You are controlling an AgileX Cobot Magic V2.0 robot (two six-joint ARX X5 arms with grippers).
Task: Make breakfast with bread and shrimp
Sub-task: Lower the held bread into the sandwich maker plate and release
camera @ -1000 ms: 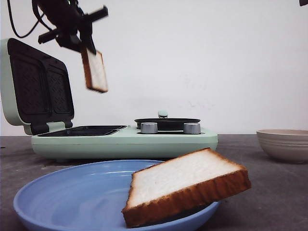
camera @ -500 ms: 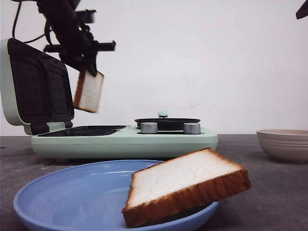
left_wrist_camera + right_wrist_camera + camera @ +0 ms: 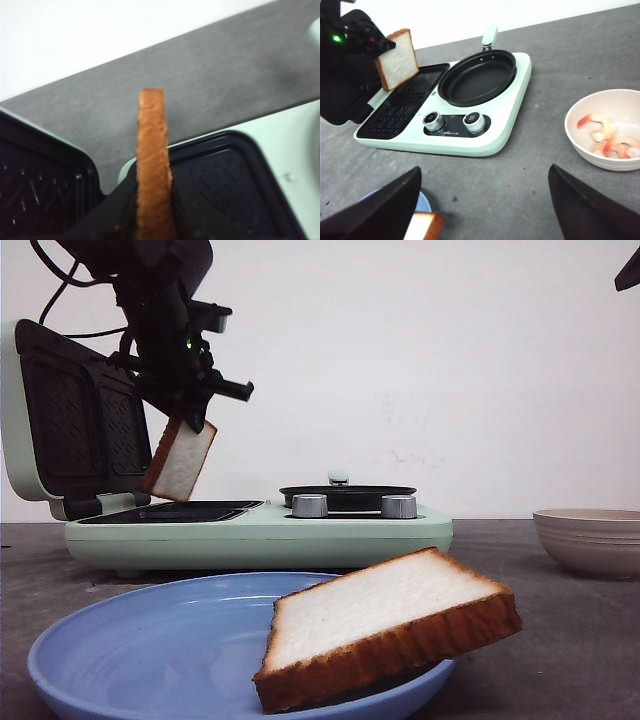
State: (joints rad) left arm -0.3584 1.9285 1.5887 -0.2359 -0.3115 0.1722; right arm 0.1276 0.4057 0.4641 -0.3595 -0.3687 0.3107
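Left gripper (image 3: 180, 410) is clamped on one bread slice (image 3: 180, 460), tilted, hanging just above the open sandwich maker (image 3: 260, 530) plates. Progress, judged: early. No bread sits on the plates yet. Second slice (image 3: 385, 635) rests on the blue plate's (image 3: 130, 660) rim at its 3 o'clock side. Shrimp (image 3: 607, 137) lie untouched in the beige bowl (image 3: 580, 142) on the table (image 3: 560, 65). Right gripper (image 3: 485, 205) hovers with fingers spread wide, holding nothing. Frying pan (image 3: 477, 77) is bare.
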